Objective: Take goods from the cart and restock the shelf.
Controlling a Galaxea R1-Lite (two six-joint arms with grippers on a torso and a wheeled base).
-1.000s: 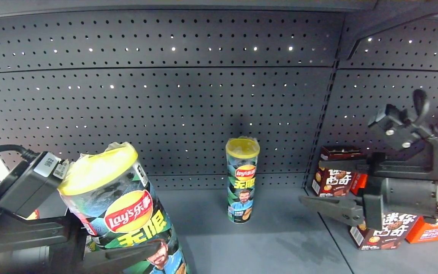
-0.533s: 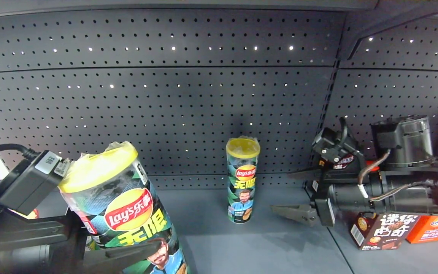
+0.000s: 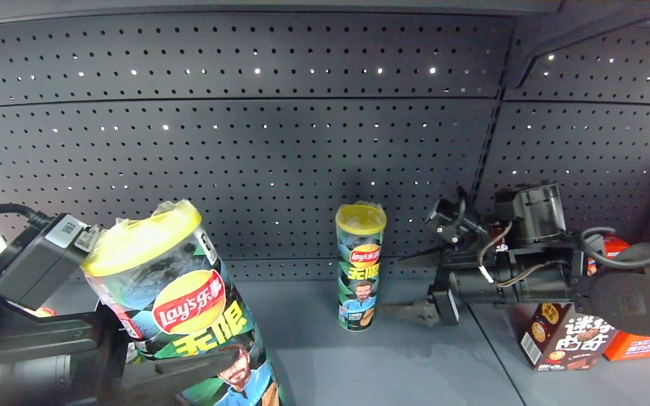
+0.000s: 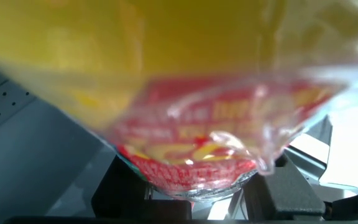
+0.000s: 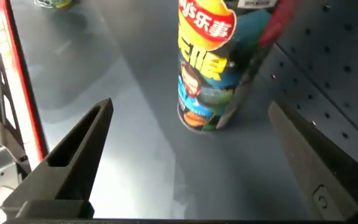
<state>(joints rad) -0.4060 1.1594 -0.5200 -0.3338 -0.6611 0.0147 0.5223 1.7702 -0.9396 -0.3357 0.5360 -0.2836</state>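
we identify two chip canisters, each with a yellow lid and a green-and-blue printed wrap. the near canister (image 3: 184, 304) is tilted, lid leaning left, clamped in the left end effector (image 3: 172, 344). the far canister (image 3: 360, 265) stands upright toward the back of the shelf (image 3: 325, 361).

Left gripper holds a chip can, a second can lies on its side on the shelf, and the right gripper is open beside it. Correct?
One error: the second can stands upright on the shelf, not on its side, as the head view shows. The rest holds: the left gripper holds a chip can, and the right gripper is open beside the second can.
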